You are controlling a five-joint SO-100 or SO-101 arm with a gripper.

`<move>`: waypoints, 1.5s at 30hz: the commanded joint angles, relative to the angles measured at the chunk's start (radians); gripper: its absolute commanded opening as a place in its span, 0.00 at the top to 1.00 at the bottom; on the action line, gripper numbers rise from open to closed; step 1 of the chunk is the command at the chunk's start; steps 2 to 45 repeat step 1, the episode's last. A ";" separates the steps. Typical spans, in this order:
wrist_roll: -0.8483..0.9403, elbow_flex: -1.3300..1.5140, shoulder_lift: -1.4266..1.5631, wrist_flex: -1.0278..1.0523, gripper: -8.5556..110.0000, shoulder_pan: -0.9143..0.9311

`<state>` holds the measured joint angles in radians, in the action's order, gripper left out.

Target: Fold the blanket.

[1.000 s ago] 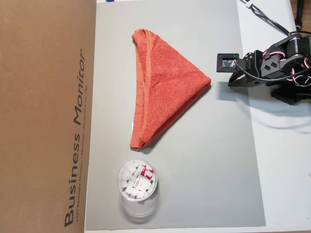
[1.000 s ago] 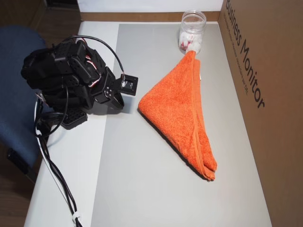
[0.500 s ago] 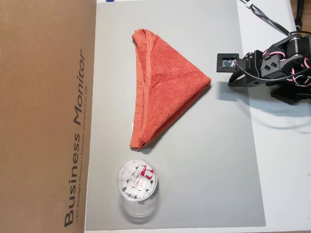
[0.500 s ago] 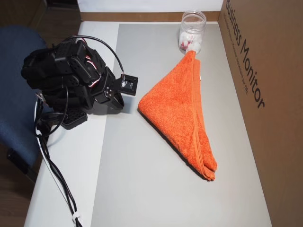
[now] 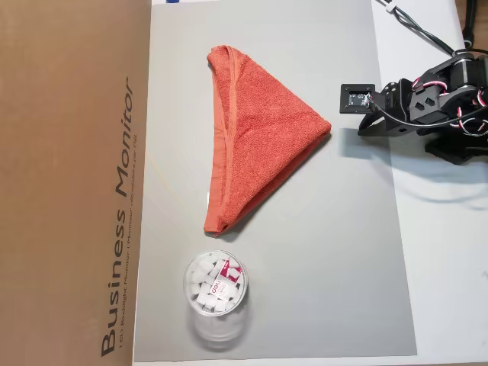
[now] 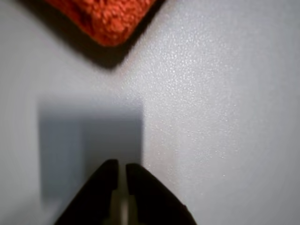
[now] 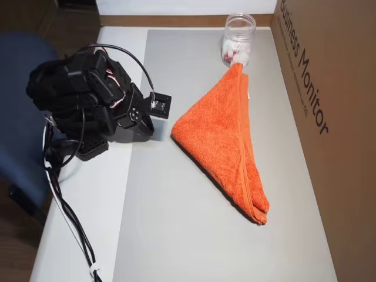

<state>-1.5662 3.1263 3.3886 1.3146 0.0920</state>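
Tool (image 6: 121,165) shut, apart from blanket (image 5: 255,137) tip just ahead.

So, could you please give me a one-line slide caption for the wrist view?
Claw nearly closed and empty above the grey mat, with the orange blanket's corner just ahead.
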 commanded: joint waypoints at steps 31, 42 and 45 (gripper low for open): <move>0.008 0.009 0.005 0.002 0.93 -0.003; 0.008 0.009 0.005 0.002 0.93 -0.003; 0.008 0.009 0.005 0.002 0.93 -0.003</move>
